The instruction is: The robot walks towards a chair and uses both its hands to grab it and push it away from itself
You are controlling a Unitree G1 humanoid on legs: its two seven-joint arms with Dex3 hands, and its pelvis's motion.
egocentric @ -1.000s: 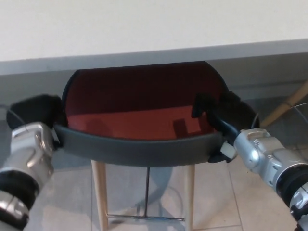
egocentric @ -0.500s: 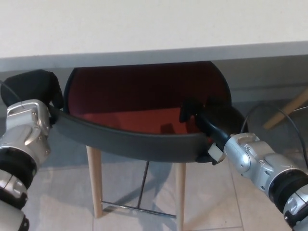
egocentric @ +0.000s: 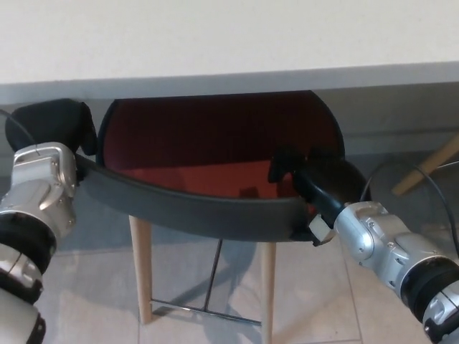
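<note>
- One left hand [egocentric: 51, 127] is seen at the left edge of the frame, about halfway up. It's pressed against the left end of the chair's backrest, but whether the fingers are actually wrapped around it can't be told, since only the black back of the hand is shown.
- One chair [egocentric: 215, 172] is parked in the middle of the frame, with a red seat and a dark grey curved backrest [egocentric: 201, 210] running along its lower edge. The far part of the seat is tucked under the table.
- Two pale wooden legs [egocentric: 140, 269] are counted under the seat, low in the frame, with a thin metal brace [egocentric: 204, 311] between them.
- One white table [egocentric: 229, 39] is spread across the whole top of the frame.
- One right hand [egocentric: 315, 183] is found right of centre, fingers curled over the backrest's right end and closed on it.
- One more wooden leg [egocentric: 427, 168] is poking in at the right edge, belonging to something mostly out of frame.
</note>
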